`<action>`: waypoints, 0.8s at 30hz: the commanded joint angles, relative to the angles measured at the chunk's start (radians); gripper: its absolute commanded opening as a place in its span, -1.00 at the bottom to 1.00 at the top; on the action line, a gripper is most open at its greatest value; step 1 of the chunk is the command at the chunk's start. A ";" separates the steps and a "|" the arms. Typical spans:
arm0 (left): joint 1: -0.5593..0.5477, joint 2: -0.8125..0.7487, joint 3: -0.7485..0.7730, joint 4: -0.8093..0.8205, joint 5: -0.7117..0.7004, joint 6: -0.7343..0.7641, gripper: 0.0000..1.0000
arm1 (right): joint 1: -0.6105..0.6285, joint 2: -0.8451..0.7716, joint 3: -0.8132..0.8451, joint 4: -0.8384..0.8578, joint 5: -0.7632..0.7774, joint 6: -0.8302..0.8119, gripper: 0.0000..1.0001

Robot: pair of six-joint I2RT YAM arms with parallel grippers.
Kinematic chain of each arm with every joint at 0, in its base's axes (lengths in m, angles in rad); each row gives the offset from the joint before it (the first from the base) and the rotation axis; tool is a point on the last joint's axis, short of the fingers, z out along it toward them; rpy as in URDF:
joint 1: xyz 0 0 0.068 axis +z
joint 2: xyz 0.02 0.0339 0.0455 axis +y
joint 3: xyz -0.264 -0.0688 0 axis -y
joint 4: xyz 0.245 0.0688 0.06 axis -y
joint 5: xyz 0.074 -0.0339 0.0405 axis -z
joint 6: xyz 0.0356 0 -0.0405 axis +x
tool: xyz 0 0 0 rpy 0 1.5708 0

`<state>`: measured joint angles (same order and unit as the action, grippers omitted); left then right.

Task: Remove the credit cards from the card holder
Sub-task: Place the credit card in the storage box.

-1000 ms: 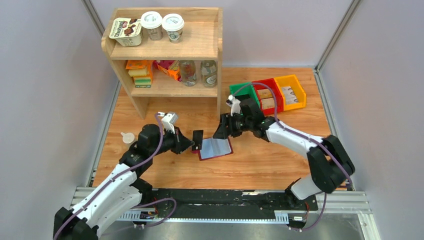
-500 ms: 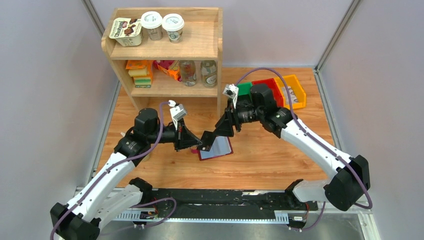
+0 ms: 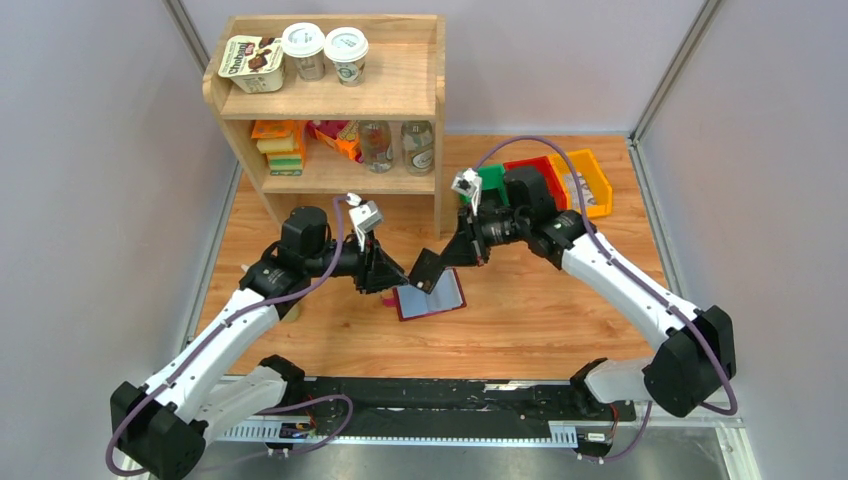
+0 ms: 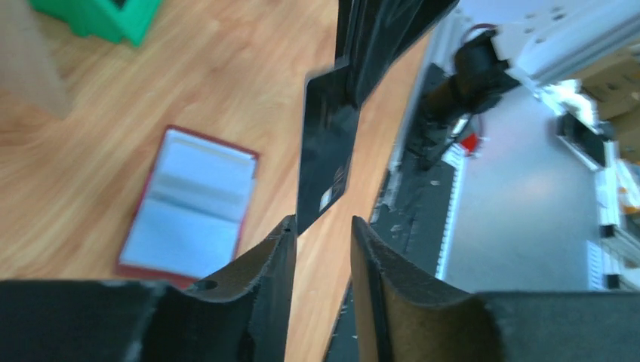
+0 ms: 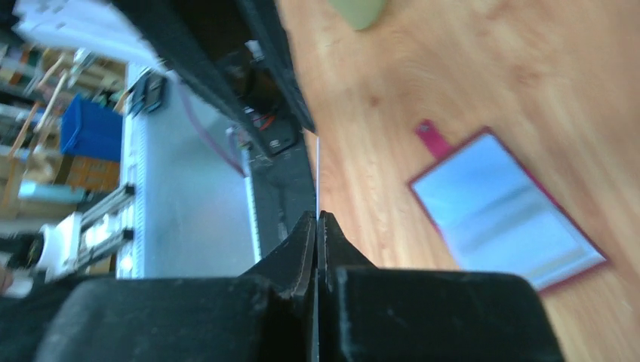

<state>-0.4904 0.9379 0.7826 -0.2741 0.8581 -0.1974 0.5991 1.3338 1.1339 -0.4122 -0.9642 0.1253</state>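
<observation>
The holder [image 3: 436, 296] lies open and flat on the bench [image 3: 540, 325], close in front of the two arms. Its red tab sticks out to the left side. The grey-blue sleeves face up, so a gripper can get at them from above. I cannot tell if more cards are inside the sleeves.

Just above the holder's left edge, the two grippers meet tip to tip. The right gripper [image 5: 318, 220] is shut tight on a dark card [image 4: 326, 151]. It pinches the card by one edge, so the card sticks out sideways in the air, clear of the holder and the bench. From the right wrist view the card shows only as a thin line, because it sits flat between the two fingers.

The left gripper [image 4: 323, 226] is right beside the card. Its jaws stand a little apart and squeeze nothing. The low corner of the card is just beside one finger. I think this is a pass from one gripper to the other, and only the right one holds the card. Next, the card needs a spot to be put down, away from the holder. The card is thin and smooth, so it could slip if the hold is weak.

Farther back on the right are the green, red and yellow bins [image 3: 585, 185]. At the far back left stands the wooden shelf [image 3: 330, 100] with cups and bottles on it.
</observation>
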 commanded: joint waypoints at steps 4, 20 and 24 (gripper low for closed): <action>0.004 -0.069 0.023 -0.099 -0.517 0.001 0.46 | -0.220 -0.021 -0.043 -0.019 0.283 0.141 -1.00; 0.012 -0.175 -0.014 -0.244 -1.094 0.006 0.99 | -0.401 0.330 0.205 -0.033 0.777 0.289 -1.00; 0.016 -0.205 -0.029 -0.223 -1.081 0.021 0.99 | -0.400 0.439 0.259 0.067 0.724 0.347 -1.00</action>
<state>-0.4820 0.7662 0.7597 -0.5163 -0.1951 -0.2089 0.1970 1.7023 1.3159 -0.4595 -0.2344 0.3985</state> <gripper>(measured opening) 0.996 0.006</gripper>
